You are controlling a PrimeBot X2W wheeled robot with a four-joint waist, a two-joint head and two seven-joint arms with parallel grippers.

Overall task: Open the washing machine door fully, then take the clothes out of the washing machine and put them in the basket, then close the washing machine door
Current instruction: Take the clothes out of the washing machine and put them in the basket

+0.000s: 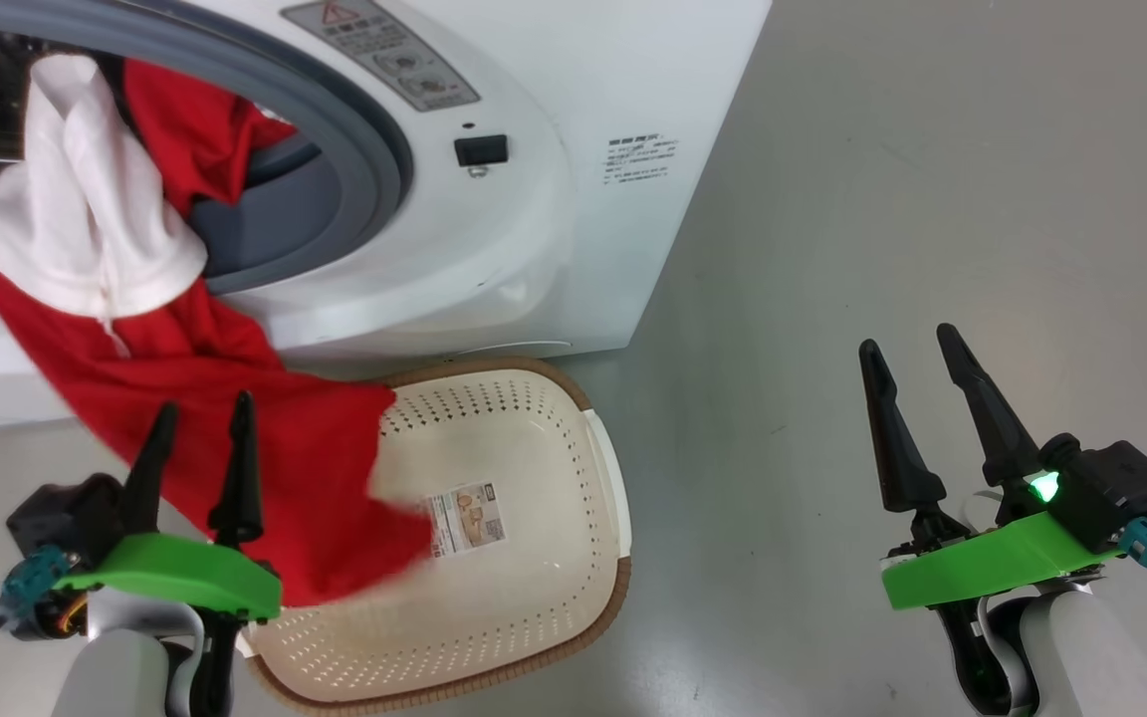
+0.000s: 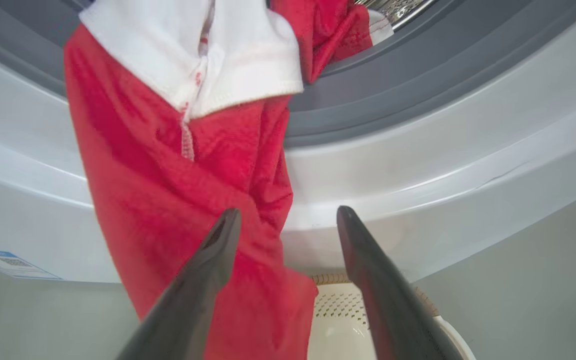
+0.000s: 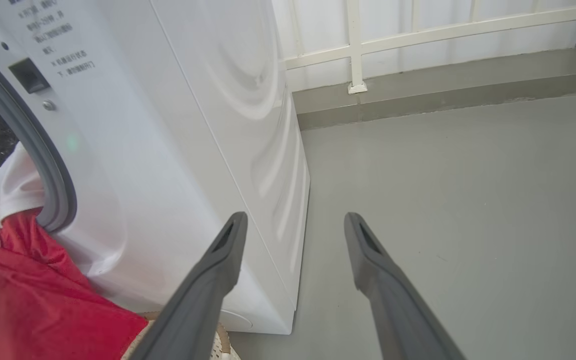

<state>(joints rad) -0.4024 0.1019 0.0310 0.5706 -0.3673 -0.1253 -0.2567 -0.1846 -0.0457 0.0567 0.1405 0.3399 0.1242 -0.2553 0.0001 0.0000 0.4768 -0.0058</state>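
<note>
a: head view first. how does the left gripper (image 1: 203, 408) stand?
b: its two long dark fingers are moderately apart and hold nothing. the bright red soft garment with white panels (image 1: 235, 438) hangs behind them from the mouth of the big white front-loading washing machine (image 1: 534, 219). its lower end is draped over the left part of the small cream perforated plastic basket (image 1: 544, 428), which sits on the grey floor (image 1: 882, 149) just before the machine.
a: and the right gripper (image 1: 907, 339)?
b: parted about as far, empty, above bare floor, well apart from the basket.
a: left wrist view?
b: the left gripper (image 2: 288, 211) gapes wide with nothing between its fingers. the garment (image 2: 168, 190) passes behind one finger; i cannot tell whether they touch. the cloth spills over the grey rubber ring (image 2: 368, 85), and the basket (image 2: 338, 320) lies below.
a: right wrist view?
b: the right gripper (image 3: 295, 216) is spread wide and grips nothing, pointing along the washing machine (image 3: 193, 125) side. the garment (image 3: 33, 300) hangs at far left.
</note>
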